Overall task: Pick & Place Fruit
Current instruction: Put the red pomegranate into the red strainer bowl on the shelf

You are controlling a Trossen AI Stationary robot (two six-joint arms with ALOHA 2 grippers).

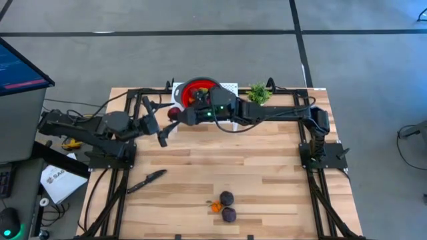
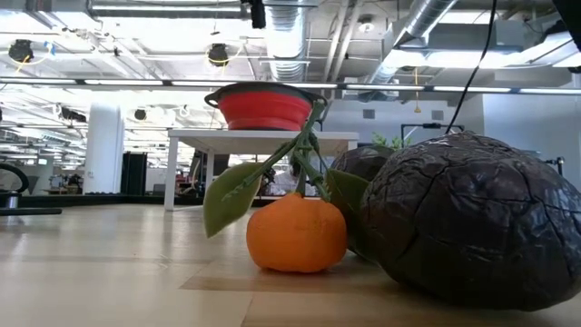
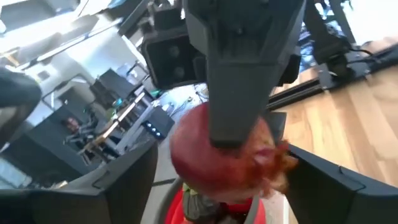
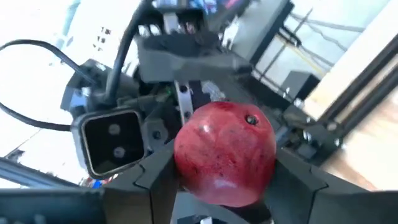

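Red fruit (image 4: 225, 155): a pomegranate-like piece with a small crown, pinched between the right claw's fingers (image 4: 158, 165), off the tabletop beside the bowl
Right claw (image 1: 175, 115): clamped on the red fruit, reaching across the far edge
Left claw (image 1: 162, 135): fingers apart, just left of the right claw — holding nothing
Red bowl (image 1: 189, 86): far centre, fruit inside
Remaining fruit: an orange (image 1: 215, 207) and two dark purple pieces (image 1: 227, 198) together at the near edge of the tabletop (image 1: 267, 173)
Knife (image 1: 147, 181): near left — flat

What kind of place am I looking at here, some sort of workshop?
Probably a robotics lab in a large open industrial office: a pale wooden plank table on grey concrete floor, exposed silver ceiling ducts, a blue-lit computer monitor, and white desks receding behind.
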